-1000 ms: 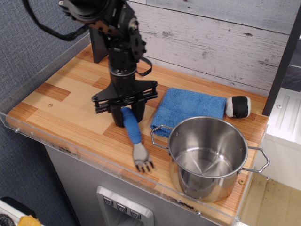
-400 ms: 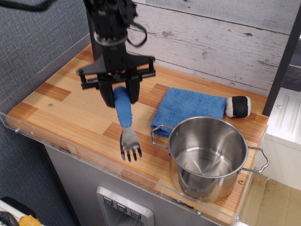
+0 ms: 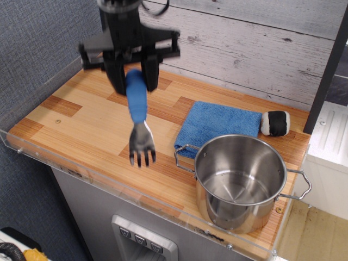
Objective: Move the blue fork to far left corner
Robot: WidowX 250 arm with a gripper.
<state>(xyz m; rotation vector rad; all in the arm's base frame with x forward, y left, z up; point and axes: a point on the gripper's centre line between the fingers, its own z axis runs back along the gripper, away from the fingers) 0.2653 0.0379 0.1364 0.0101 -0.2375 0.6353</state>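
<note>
My gripper (image 3: 130, 76) is shut on the top of the blue fork (image 3: 137, 111) and holds it high above the countertop. The fork hangs down with its silver tines (image 3: 142, 148) pointing at the front of the counter. The far left corner (image 3: 100, 60) of the striped wood counter lies just behind and left of the gripper, partly hidden by the arm and its black post.
A blue square cloth (image 3: 217, 125) lies right of the fork. A steel pot (image 3: 239, 182) stands at the front right. A black and white roll (image 3: 275, 123) sits by the back wall. A clear acrylic rim (image 3: 81, 171) runs along the front and left edges.
The gripper has risen off the counter with the fork and moved up and slightly left toward the back.
</note>
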